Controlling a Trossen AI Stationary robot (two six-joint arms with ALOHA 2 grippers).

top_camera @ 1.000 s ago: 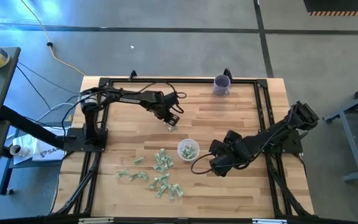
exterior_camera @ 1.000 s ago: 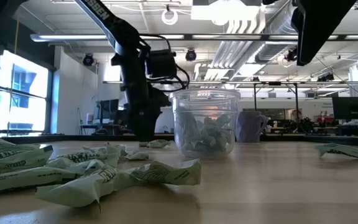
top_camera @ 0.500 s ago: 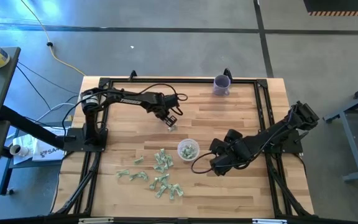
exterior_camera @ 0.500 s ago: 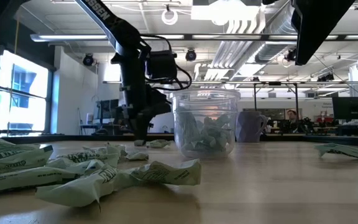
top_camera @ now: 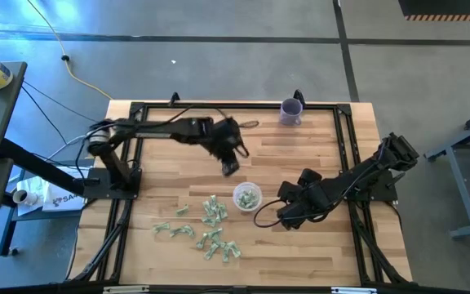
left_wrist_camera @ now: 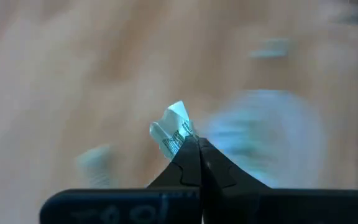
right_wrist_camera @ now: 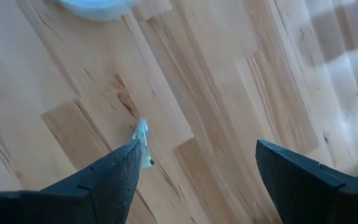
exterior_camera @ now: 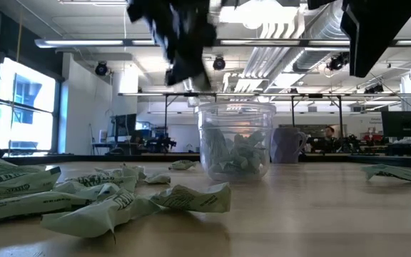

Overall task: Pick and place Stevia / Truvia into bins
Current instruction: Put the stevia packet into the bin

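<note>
A grey concrete floor (top_camera: 243, 57) surrounds the wooden table (top_camera: 300, 155), with bright windows (exterior_camera: 20, 107) and ceiling lights (exterior_camera: 195, 16) beyond.

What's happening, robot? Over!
Left gripper shut on sachet, lifted near clear cup. Right gripper open, waiting beside cup. Nothing blocking.

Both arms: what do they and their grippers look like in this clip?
Both arms are dark, slender and jointed, with black cables looping along them. The left gripper has two thin black fingers tapering to a point; the right gripper has two broad, dark wedge-shaped fingers. No markings are legible.
</note>
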